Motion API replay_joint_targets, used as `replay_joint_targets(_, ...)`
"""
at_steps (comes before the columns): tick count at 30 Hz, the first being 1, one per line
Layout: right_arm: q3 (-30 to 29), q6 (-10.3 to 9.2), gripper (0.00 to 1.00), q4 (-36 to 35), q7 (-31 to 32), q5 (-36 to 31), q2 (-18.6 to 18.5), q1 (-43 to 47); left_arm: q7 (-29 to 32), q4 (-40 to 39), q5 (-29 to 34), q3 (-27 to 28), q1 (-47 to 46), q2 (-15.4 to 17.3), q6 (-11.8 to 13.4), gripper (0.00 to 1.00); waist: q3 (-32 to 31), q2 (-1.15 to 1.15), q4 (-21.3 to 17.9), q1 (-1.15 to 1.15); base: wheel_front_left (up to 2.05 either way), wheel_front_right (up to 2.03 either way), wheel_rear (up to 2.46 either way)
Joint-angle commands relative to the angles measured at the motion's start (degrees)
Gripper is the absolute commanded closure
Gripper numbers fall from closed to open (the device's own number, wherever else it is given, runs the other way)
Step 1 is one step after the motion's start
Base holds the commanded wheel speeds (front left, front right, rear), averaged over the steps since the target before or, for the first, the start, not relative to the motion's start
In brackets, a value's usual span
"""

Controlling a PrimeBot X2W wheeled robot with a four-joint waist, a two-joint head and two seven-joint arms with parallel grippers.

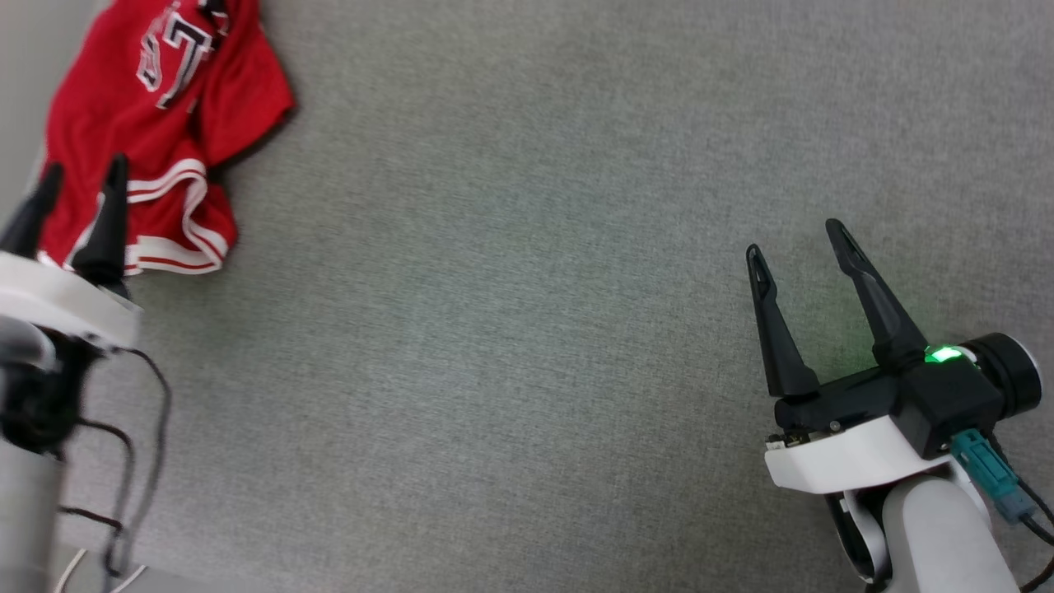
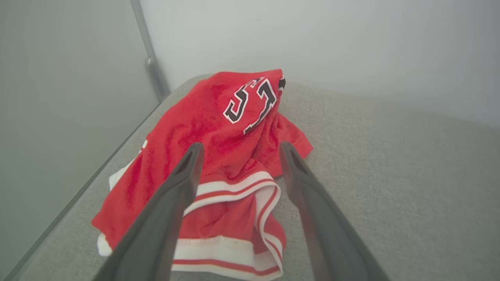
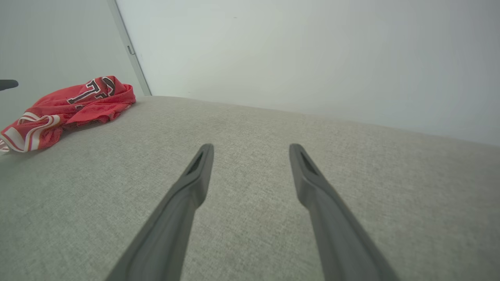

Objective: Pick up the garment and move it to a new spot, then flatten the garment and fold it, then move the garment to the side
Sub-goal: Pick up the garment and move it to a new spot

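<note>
The garment (image 1: pixel 148 123), a red jersey with striped red-and-white trim and black white-outlined lettering, lies crumpled at the far left of the grey cloth surface. My left gripper (image 1: pixel 82 173) hangs open just above its near, striped hem. In the left wrist view the garment (image 2: pixel 222 128) lies between and beyond the two spread fingers of the left gripper (image 2: pixel 238 150), which hold nothing. My right gripper (image 1: pixel 795 235) stands open over bare cloth at the lower right, far from the garment. The right wrist view shows the garment (image 3: pixel 66 109) at the far left, with the right gripper (image 3: pixel 250 150) open.
A grey fabric tabletop (image 1: pixel 510 329) spreads wide between the two arms. Its left edge (image 2: pixel 78 191) runs close beside the garment, with a pale wall (image 2: pixel 312 47) and a metal post (image 2: pixel 152 66) behind. Dark cables (image 1: pixel 123 461) hang from the left wrist.
</note>
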Motion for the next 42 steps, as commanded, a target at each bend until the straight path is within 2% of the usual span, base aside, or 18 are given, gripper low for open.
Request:
replay_joint_targets(1, -0.2, -0.02, 0.0, -0.7, 0.3, -0.5, -0.2, -0.5, 2.8, 1.3, -1.8, -1.4, -2.5, 3.0, -0.1, 0.0, 3.1, 0.0, -1.9, -0.02, 0.0, 0.0, 0.0)
replay_joint_targets(5, -0.7, -0.02, 0.0, -2.4, 0.9, -1.2, -0.8, -0.9, 13.5, 4.7, -9.1, -4.9, -8.8, 9.6, -0.1, 0.0, 6.0, 0.0, -3.1, -0.02, 0.0, 0.0, 0.0)
replay_joint_targets(6, -0.7, -0.02, 0.0, -2.4, 0.9, -1.2, -0.8, -0.9, 13.5, 4.7, -9.1, -4.9, -8.8, 9.6, -0.1, 0.0, 6.0, 0.0, -3.1, -0.02, 0.0, 0.0, 0.0)
replay_joint_targets(11, -0.8, -0.02, 0.0, -4.0, 1.6, -1.8, -1.4, -0.4, 27.0, 8.1, -16.9, -7.9, -14.2, 14.6, -0.1, 0.0, 9.0, 0.0, -4.5, -0.02, 0.0, 0.0, 0.0)
replay_joint_targets(18, -0.9, -0.04, 0.0, -4.2, 1.4, -2.0, -1.1, 0.5, 39.7, 9.8, -25.3, -10.9, -16.8, 16.9, -0.1, 0.0, 11.6, 0.0, -6.5, -0.02, 0.0, 0.0, 0.0)
replay_joint_targets(20, -1.0, -0.06, 0.0, -3.6, 1.3, -2.4, -1.1, 1.0, 44.0, 11.5, -26.0, -14.1, -16.4, 16.5, -0.1, 0.0, 12.1, 0.0, -6.8, -0.02, 0.0, 0.0, 0.0)
replay_joint_targets(21, -0.9, -0.06, 0.0, -3.4, 1.2, -2.4, -1.1, 1.0, 44.2, 12.1, -26.1, -14.5, -16.3, 16.2, -0.1, 0.33, 12.1, 0.0, -6.9, -0.02, 0.0, 0.0, 0.0)
replay_joint_targets(22, -0.9, -0.06, 0.0, -3.0, 1.0, -2.5, -1.0, 1.0, 44.2, 12.7, -26.5, -14.8, -16.3, 15.8, 0.0, 0.82, 11.8, 0.0, -6.9, -0.02, 0.0, 0.0, 0.0)
replay_joint_targets(23, -0.8, -0.06, 0.0, -2.8, 0.9, -2.4, -0.9, 0.9, 44.0, 12.8, -26.9, -15.0, -16.2, 15.4, 0.0, 1.0, 11.5, 0.0, -7.0, -0.02, 0.0, 0.0, 0.0)
replay_joint_targets(26, -0.1, -0.04, 0.0, -2.1, 0.4, -2.1, -0.6, 0.4, 42.3, 12.4, -28.1, -15.1, -15.6, 15.3, 0.0, 1.0, 9.9, 0.0, -7.3, -0.02, 0.0, 0.0, 0.0)
replay_joint_targets(36, 0.1, -0.03, 0.0, 2.1, -1.0, 0.3, 0.0, 0.0, 33.5, 2.6, -32.4, -16.3, -8.8, 20.6, -0.1, 1.0, -0.3, 0.0, -9.2, -0.02, 0.0, 0.0, 0.0)
replay_joint_targets(42, 0.3, -0.03, 0.0, 4.9, -1.4, 3.6, 0.1, 0.9, 30.4, -5.5, -33.9, -19.9, -3.4, 20.2, -0.1, 1.0, -7.1, 0.0, -11.5, -0.02, 0.0, 0.0, 0.0)
